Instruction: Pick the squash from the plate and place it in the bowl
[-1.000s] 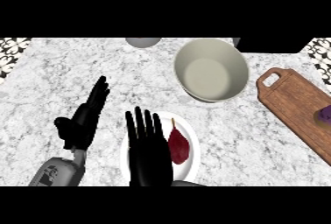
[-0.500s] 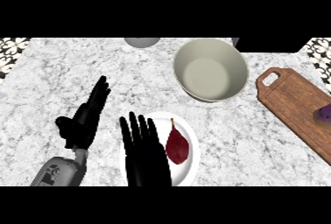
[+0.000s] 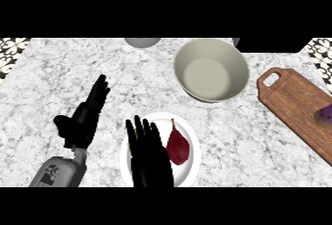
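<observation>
A dark red squash (image 3: 178, 147) lies on the right half of a white plate (image 3: 189, 128) near the counter's front edge. My right hand (image 3: 150, 154) hovers over the plate's left half, open with straight fingers pointing away from me, just left of the squash and holding nothing. Behind the plate to the right stands a beige bowl (image 3: 211, 72) with nothing in it. My left hand (image 3: 84, 119) rests open on the left, fingers up, apart from the plate.
A wooden cutting board (image 3: 292, 107) lies at the right with a purple object (image 3: 324, 115) on it at the view's edge. A grey round object (image 3: 142, 41) sits at the back edge. Marbled counter surrounds everything.
My right hand has drawn back toward the lower edge. The left hand, squash and bowl have stayed put.
</observation>
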Available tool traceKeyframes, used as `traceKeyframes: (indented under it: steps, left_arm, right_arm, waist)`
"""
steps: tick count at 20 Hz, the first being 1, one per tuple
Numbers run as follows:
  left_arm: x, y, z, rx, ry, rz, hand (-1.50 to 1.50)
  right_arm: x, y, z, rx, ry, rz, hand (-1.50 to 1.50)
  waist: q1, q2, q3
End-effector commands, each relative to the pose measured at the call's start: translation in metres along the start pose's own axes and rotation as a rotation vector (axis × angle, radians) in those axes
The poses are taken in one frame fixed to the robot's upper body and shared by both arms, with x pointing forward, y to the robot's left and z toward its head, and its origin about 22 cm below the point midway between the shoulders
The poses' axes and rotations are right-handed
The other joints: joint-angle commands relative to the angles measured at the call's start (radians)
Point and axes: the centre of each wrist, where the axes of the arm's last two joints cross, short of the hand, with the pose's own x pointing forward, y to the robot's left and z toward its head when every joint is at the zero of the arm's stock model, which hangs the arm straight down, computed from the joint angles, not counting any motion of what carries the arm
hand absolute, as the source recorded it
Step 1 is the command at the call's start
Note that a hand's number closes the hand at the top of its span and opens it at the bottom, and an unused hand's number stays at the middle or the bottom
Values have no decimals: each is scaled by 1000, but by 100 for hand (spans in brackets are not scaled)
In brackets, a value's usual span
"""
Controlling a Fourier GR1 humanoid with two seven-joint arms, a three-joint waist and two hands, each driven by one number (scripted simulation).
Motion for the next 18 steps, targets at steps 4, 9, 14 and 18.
traceKeyframes:
  steps: [4, 9, 14, 18]
  left_arm:
    - [2, -6, 19, -17, 7, 6, 0]
    - [8, 11, -5, 8, -6, 12, 0]
    - [1, 0, -2, 1, -9, -8, 0]
    - [-3, 7, 6, 1, -10, 6, 0]
  right_arm:
    - [-9, 12, -8, -26, 134, -93, -150]
    - [-25, 21, -23, -38, 129, -84, -150]
    - [-37, 38, -20, -71, 198, 52, -150]
    - [-49, 43, -24, -57, 232, 116, -150]
  waist:
    - [6, -1, 0]
    - [-3, 2, 0]
    - [-4, 0, 0]
    - [-2, 1, 0]
